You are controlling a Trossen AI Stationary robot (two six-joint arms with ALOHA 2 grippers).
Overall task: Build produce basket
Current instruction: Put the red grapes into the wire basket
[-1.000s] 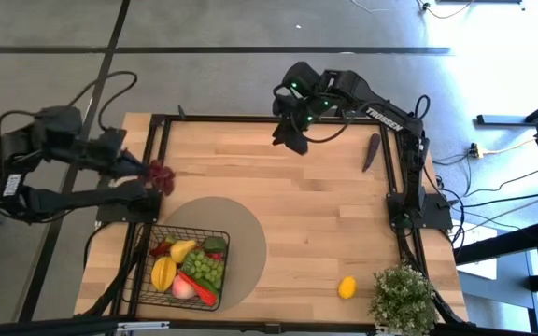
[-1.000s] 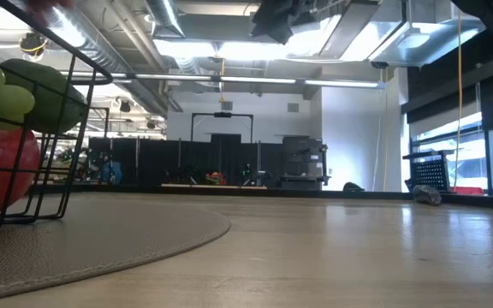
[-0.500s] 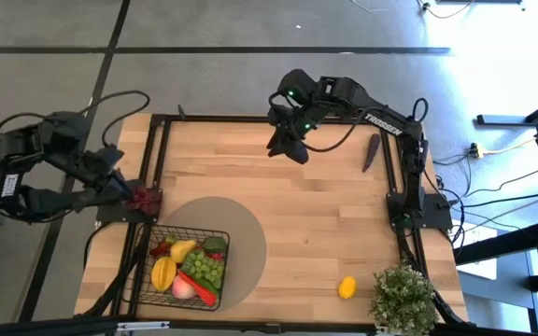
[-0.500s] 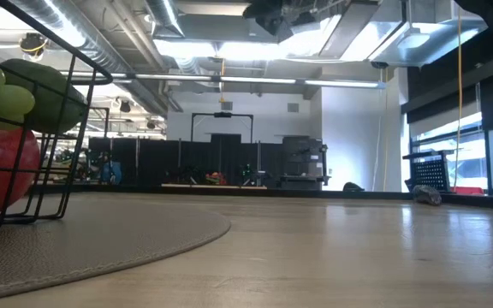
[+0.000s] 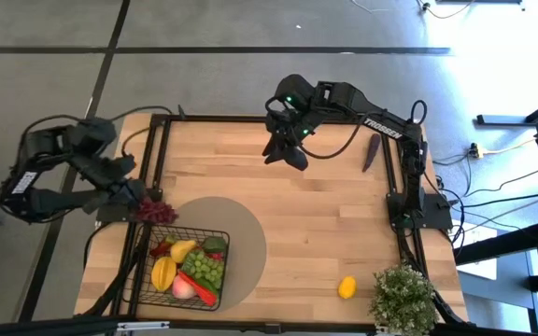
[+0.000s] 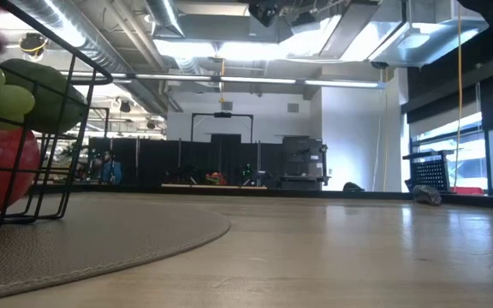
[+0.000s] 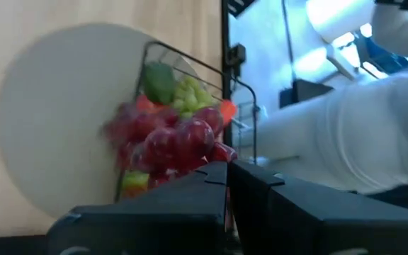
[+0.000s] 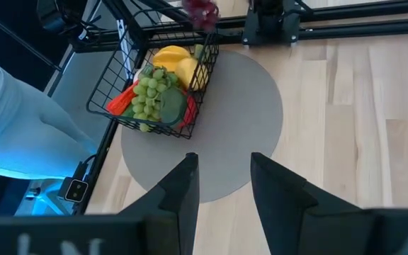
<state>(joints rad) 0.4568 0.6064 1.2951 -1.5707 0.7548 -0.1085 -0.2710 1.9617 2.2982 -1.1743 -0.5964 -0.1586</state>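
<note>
The black wire basket [image 5: 183, 263] stands on the round tan mat [image 5: 236, 233] at the near left. It holds a red apple [image 6: 2, 175], green grapes [image 5: 208, 271], yellow fruits and other produce. My left gripper [image 5: 140, 202] is shut on a bunch of dark red-purple grapes [image 5: 156, 212] just above the basket's far edge. It also shows in the left wrist view [image 7: 227, 170]. My right gripper [image 5: 283, 149] hangs open and empty over the table's far middle; its wrist view [image 8: 222, 184] shows the gap between its fingers. An eggplant [image 5: 372, 151] and a lemon [image 5: 346, 287] lie on the table. My left gripper pinches the grape bunch between its two fingers at the end nearest them [image 7: 202, 161]. The rest of the bunch [image 7: 165, 138] sticks out past the fingertips. The bunch is lifted clear, over the basket's far rim [image 7: 183, 60].
A bushy green potted plant [image 5: 404, 297] stands at the near right corner. A black frame rail [image 5: 278, 119] runs round the table's far and side edges. Bare wood lies between the mat and the right side.
My left gripper has carried the grape bunch from the table's left edge toward the near edge, and it now hangs over the basket's far rim. It has stayed shut on the bunch. My right gripper has shifted a little toward the near edge.
</note>
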